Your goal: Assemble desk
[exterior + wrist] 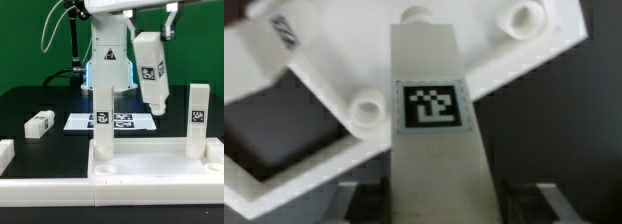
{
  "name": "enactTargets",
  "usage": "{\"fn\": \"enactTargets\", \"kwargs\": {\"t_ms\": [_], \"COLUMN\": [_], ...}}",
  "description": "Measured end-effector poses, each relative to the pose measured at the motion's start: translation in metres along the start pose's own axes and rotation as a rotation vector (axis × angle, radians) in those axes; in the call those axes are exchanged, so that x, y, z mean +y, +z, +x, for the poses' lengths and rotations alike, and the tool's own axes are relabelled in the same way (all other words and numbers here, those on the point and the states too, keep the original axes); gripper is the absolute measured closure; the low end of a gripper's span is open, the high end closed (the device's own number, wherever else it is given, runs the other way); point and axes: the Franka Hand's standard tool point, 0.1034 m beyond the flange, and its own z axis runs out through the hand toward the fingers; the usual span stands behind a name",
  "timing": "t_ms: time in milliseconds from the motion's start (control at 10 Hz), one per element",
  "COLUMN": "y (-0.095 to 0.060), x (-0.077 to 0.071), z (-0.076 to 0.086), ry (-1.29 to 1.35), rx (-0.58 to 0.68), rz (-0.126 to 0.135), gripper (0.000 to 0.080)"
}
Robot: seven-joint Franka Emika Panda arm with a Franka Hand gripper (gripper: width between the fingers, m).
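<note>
Tabletop [150, 180] fills the lower frame, with upright legs [105, 118] at its far corners. Loose leg [40, 122] mid-left. Upper right of centre, the gripper [152, 42] is clamped on the held leg [150, 72]. Likely light, rigid, slick plastic; grip the flat sides.

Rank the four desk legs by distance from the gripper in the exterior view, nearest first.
1. held leg, clamped in the gripper.
2. left upright leg and right upright leg (exterior view's sides), in the tabletop: too close to call.
3. lying leg, at the exterior view's far left.
</note>
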Motion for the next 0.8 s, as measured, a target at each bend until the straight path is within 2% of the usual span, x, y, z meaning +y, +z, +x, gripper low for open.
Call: {"fn": "enactTargets", "kwargs": {"t_ms": [200, 300, 400, 500, 600, 700, 800], "y": [0.004, 0.006, 0.013, 0.019, 0.021, 0.025, 0.027], "x": [-0.010, -0.010, -0.020, -0.036, -0.047, -0.057, -0.065], "z": [-0.008, -0.011, -0.019, -0.020, -0.013, -0.012, -0.019], "ry": [0.006, 0.000, -0.051, -0.144, -0.205, -0.275, -0.291], "rx": [0.052, 0.043, 0.048, 0.063, 0.085, 0.109, 0.101], "rz": [0.039, 0.034, 0.017, 0.006, 0.010, 0.027, 0.032], "gripper": [0.0508, 0.0508, 0.0508, 0.0508, 0.0508, 0.0508, 0.0508]}}
